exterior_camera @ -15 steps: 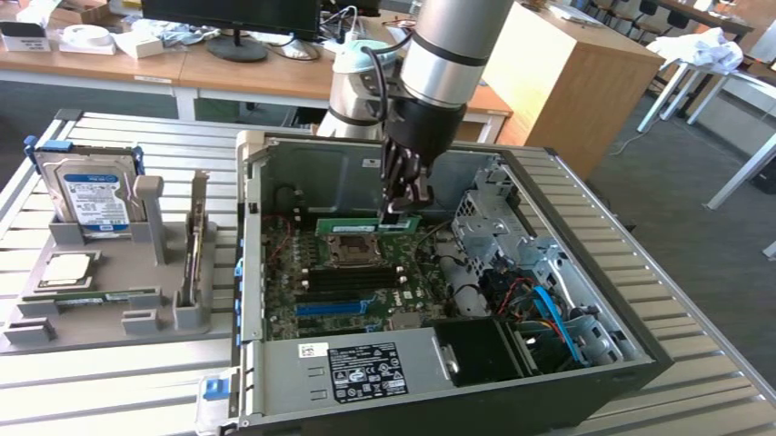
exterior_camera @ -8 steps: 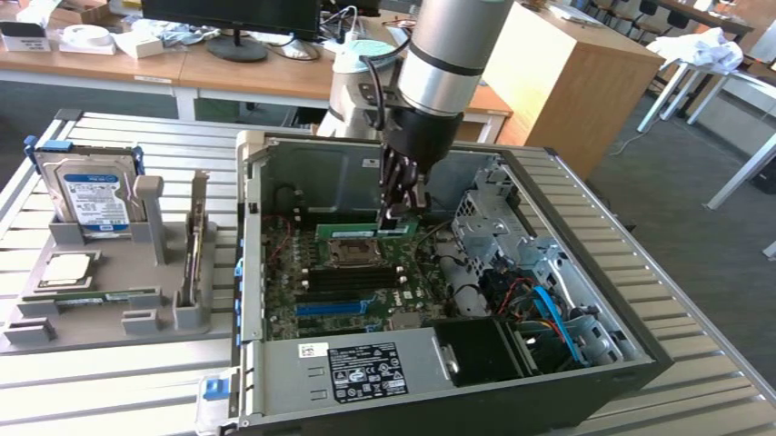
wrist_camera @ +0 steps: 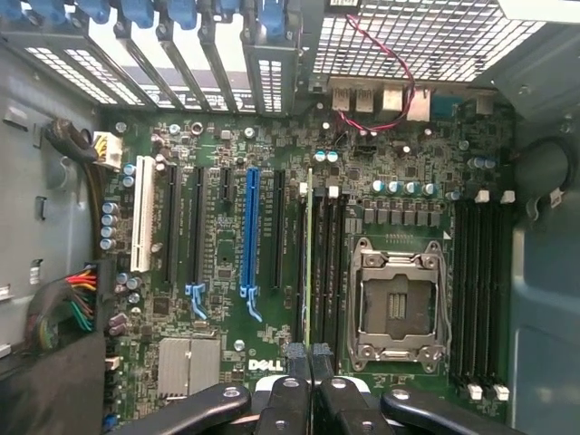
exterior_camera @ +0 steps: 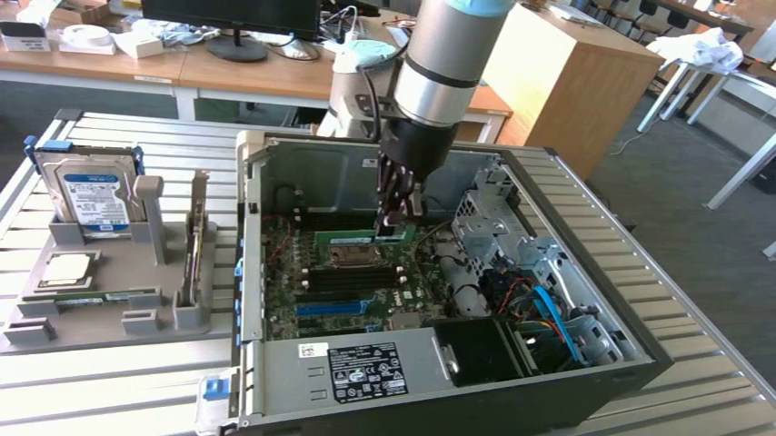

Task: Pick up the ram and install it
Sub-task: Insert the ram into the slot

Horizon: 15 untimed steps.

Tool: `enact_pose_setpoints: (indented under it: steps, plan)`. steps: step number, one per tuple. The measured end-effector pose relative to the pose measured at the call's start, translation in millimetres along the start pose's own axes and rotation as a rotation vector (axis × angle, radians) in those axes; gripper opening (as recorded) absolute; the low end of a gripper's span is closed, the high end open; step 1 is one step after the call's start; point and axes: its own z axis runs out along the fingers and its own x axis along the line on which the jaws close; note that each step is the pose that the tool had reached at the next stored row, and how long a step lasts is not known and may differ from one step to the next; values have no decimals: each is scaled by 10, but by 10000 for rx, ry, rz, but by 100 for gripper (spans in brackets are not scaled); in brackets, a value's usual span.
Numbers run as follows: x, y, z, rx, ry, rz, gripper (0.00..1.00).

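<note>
Our claw [wrist_camera: 308,355], pinched almost shut, holds the ram [wrist_camera: 309,237] edge-on over the slots [wrist_camera: 326,263] just beside the processor socket [wrist_camera: 399,304]. Pickup is done; seating, we judge, is unfinished.

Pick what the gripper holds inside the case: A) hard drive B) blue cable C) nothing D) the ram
D: the gripper is shut on the ram, seen edge-on over the black slots beside the CPU socket; the hard drive stands in the grey tray.
</note>
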Motion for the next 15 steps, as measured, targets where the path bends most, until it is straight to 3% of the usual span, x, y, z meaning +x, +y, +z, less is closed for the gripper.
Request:
enact_pose_setpoints:
  steps: [15]
  plan:
    - [4,6,200,1,0,4,12]
